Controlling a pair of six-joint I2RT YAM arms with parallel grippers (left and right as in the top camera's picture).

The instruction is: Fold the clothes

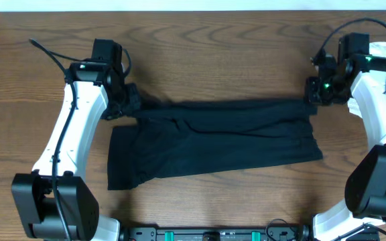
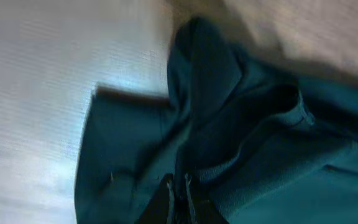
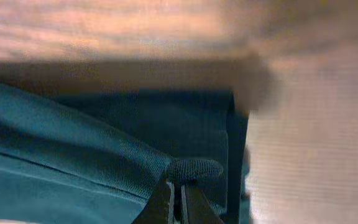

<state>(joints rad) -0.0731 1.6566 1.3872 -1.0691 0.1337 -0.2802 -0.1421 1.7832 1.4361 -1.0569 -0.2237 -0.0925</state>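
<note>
A brown wood-grain counter point(image 1: 200, 47) seen from above, with two white-and-black robot arms reaching in from its near edge, one along each side.

A black short-sleeved T-shirt of soft fabric point(image 1: 213, 140) lies across the middle of the counter as a wide, flattened band running from the left side to the right. Its far edge is drawn into a nearly straight line between the two arms. The near edge is uneven and sits closer to the near edge of the counter at the left end than at the right. Soft creases run along the length of the cloth. No chest logo or text can be seen on the upward-facing surface.

The left tool point(image 1: 127, 102) is at the far left corner of the shirt, closed down tight on a bunched fold of the black fabric. In the left wrist view, the dark fingertips point(image 2: 166, 198) meet with cloth gathered between them, and the fabric rises from them in a peaked ridge.

The right tool point(image 1: 311, 94) is at the far right corner of the shirt, also pinched tight on it. In the right wrist view, the fingertips point(image 3: 163, 200) nip a small rolled lip of the shirt's edge, beside bare counter on the right.
</note>
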